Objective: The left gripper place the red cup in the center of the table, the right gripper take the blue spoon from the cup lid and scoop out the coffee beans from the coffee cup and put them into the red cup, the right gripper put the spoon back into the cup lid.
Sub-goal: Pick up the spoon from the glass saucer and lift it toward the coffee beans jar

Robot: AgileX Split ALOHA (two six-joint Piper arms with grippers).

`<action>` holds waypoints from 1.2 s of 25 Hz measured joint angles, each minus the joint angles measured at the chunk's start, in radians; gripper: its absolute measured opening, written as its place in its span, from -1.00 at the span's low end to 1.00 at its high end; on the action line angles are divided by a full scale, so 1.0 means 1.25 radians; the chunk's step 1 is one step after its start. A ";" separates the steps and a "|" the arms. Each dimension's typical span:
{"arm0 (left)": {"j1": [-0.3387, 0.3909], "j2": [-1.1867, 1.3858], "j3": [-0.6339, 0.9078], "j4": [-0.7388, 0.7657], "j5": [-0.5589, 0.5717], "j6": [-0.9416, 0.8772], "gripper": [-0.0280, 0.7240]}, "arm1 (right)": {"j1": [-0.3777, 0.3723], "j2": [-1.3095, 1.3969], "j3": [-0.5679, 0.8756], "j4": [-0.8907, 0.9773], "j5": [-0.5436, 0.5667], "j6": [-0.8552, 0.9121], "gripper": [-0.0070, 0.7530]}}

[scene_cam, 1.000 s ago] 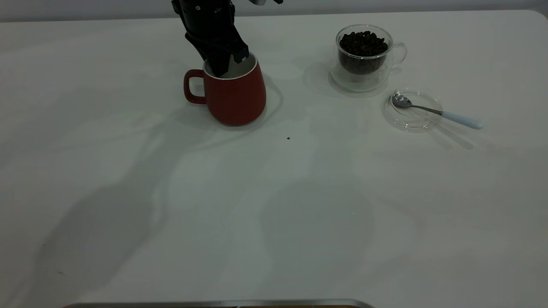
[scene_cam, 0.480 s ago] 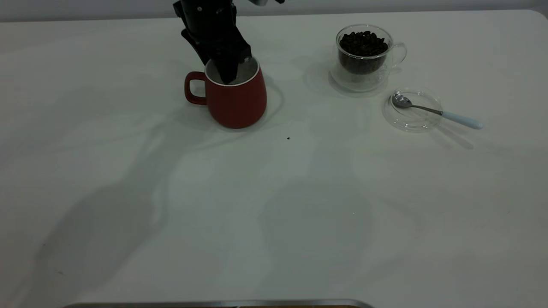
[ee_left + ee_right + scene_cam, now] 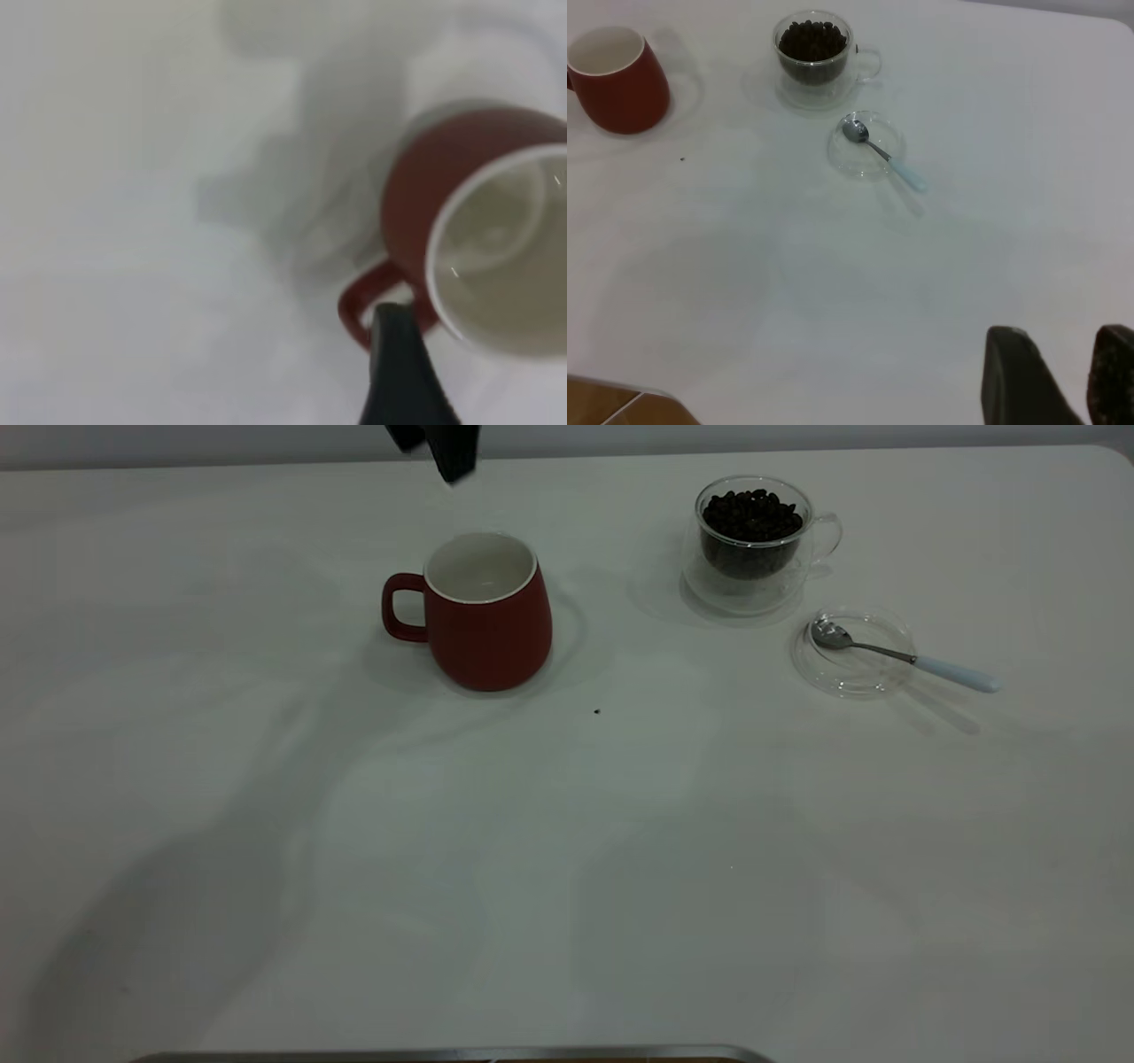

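1. We see the left end effector (image 3: pixel 447 452) above the red cup (image 3: pixel 485 611), free of it; its spread is unclear.
2. The red cup stands mid-surface (image 3: pixel 567 850), reachable for scooping.
3. At the cup's 3 o'clock, the blue spoon (image 3: pixel 904 657) rests on the cup lid (image 3: pixel 852 654); the right end effector (image 3: pixel 1063 372) waits, parted.

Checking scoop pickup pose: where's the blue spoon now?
In the exterior view, the pale blue-handled metal teaspoon lies at the right, bowl in the clear glass lid, just in front of the glass bean cup.

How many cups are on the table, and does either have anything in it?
2. The red cup stands empty near the table's middle. The coffee cup, clear glass, stands to its right in the exterior view, filled with coffee beans. None seems hidden.
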 joint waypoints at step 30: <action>0.000 -0.786 0.367 -0.057 0.087 -0.163 0.32 | 0.000 0.000 0.000 0.000 0.000 0.000 -0.35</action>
